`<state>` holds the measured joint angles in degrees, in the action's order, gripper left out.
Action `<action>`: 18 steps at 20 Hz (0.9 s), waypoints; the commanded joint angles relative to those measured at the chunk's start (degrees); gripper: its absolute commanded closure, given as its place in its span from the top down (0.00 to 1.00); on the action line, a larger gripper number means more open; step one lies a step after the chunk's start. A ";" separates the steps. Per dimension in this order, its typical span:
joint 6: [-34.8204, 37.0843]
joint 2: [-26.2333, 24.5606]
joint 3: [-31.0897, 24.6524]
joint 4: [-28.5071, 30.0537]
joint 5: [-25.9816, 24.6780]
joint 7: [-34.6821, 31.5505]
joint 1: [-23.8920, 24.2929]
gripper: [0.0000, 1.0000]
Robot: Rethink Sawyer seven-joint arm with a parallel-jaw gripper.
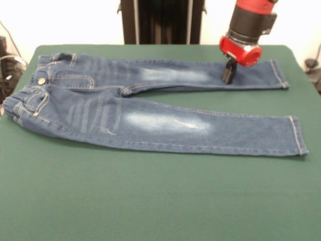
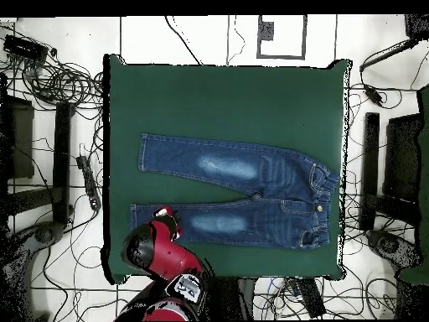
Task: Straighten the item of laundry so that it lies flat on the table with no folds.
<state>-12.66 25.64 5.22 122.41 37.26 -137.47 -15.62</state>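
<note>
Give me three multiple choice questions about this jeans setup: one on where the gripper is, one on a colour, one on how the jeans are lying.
1. The gripper is over:
A. the waistband
B. the far leg near its cuff
C. bare table

2. The table top is:
A. dark green
B. white
C. red

3. The jeans lie:
A. bunched in a heap
B. folded in half
C. spread out, both legs extended

Key:
1 B, its tip meets the far leg close to the hem.
2 A, green cloth shows all round the denim.
3 C, both legs stretch out side by side in both views.
</note>
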 commanded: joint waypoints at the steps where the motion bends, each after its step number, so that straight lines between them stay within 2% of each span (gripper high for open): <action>1: 5.12 -2.35 -9.99 0.97 7.54 -18.92 -4.40 0.00; 4: 5.12 -1.86 -10.39 1.50 8.16 -18.58 -4.37 0.00; 10: 9.10 0.38 -7.49 2.28 10.85 -16.17 -6.93 0.00; 18: 11.72 2.40 -6.27 3.09 13.19 -16.62 -9.25 0.00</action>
<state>-9.30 27.52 4.75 123.88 44.73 -137.47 -21.94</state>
